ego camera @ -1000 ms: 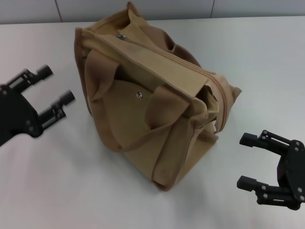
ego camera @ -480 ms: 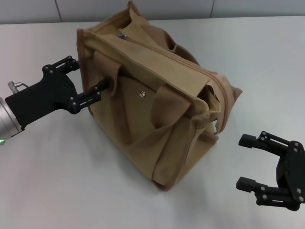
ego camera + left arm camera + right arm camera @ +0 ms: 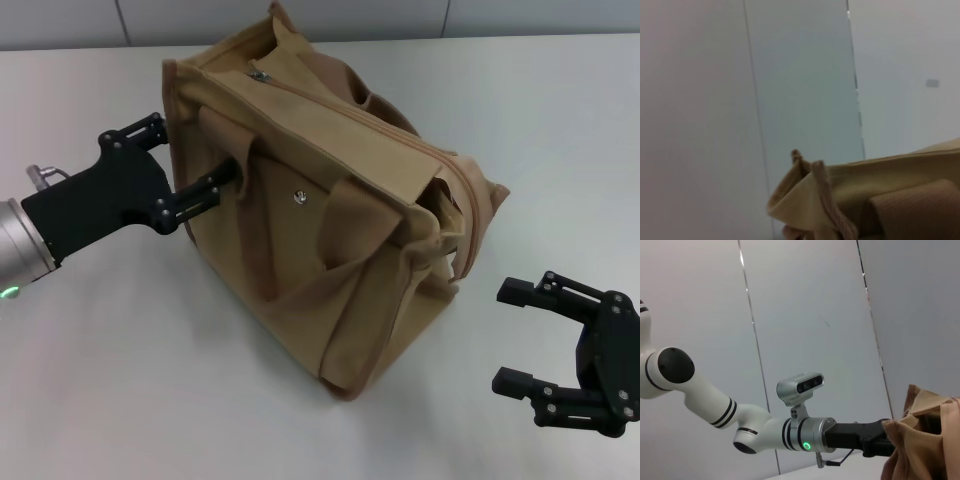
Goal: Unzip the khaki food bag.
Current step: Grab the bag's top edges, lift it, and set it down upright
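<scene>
Khaki food bag (image 3: 330, 230) tan, brown handles, silver snap (image 3: 297, 197); both grippers black; table (image 3: 120, 380) white.

A boxy tan canvas bag (image 3: 330, 220) stands upright on the table, centre. Brown handles droop down its near side. Its top zipper is closed.

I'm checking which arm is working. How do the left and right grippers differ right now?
The left gripper is at the khaki food bag, fingers straddling its left end; the right gripper hangs apart from it over the table. The left points toward the bag's side; the right points leftward, low. Both are open and black.
</scene>
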`<state>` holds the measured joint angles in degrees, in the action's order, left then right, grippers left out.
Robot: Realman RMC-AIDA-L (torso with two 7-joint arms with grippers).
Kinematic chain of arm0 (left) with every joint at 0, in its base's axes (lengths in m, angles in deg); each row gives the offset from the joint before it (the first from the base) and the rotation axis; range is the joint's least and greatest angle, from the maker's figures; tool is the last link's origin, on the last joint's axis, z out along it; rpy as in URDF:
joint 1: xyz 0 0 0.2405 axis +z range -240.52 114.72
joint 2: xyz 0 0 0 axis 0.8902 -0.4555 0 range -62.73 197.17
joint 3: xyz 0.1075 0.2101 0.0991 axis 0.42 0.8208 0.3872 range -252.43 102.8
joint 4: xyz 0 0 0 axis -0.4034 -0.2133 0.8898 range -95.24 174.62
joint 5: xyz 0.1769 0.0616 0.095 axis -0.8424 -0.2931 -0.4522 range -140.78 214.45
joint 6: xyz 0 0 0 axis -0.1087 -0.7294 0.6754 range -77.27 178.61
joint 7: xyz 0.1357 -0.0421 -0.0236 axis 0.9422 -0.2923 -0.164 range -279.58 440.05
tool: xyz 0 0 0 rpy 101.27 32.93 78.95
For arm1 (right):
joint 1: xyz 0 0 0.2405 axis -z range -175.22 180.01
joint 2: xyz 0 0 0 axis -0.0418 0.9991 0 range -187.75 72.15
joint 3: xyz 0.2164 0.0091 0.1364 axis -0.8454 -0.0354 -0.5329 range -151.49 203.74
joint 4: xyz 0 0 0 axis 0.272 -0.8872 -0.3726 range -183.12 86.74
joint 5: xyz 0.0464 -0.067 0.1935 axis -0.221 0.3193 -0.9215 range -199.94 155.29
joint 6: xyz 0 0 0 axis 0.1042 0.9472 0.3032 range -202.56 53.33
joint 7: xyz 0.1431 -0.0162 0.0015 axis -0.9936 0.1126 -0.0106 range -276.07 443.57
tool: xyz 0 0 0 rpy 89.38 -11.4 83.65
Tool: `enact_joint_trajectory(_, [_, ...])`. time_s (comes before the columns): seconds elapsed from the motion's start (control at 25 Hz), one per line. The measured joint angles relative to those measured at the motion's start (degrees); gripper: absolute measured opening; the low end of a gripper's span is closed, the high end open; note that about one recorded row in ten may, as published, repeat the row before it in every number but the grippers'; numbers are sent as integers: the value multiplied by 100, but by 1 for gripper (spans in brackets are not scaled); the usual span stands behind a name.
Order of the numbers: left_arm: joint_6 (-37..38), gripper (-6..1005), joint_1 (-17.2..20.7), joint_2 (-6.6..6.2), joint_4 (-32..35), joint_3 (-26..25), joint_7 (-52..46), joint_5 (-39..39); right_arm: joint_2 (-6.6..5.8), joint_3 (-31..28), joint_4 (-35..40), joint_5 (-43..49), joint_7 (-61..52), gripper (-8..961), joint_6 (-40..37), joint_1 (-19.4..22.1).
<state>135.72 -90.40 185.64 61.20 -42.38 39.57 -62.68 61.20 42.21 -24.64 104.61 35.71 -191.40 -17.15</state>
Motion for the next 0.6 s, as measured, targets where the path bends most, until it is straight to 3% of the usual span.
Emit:
enact_joint_trajectory(0.12, [-24,680,-50,3,-50,136,16,0,0,0,0,1,1,838,0,-4])
enact_joint_trajectory(0.36, [-91,468,-113,22,-121,158,75,60,0,0,0,1,1,838,0,-6])
enact_joint_trajectory(0.6, [-266,392,-133,35,-371,197,173,594,0,-18,0,-5,1,838,-1,7])
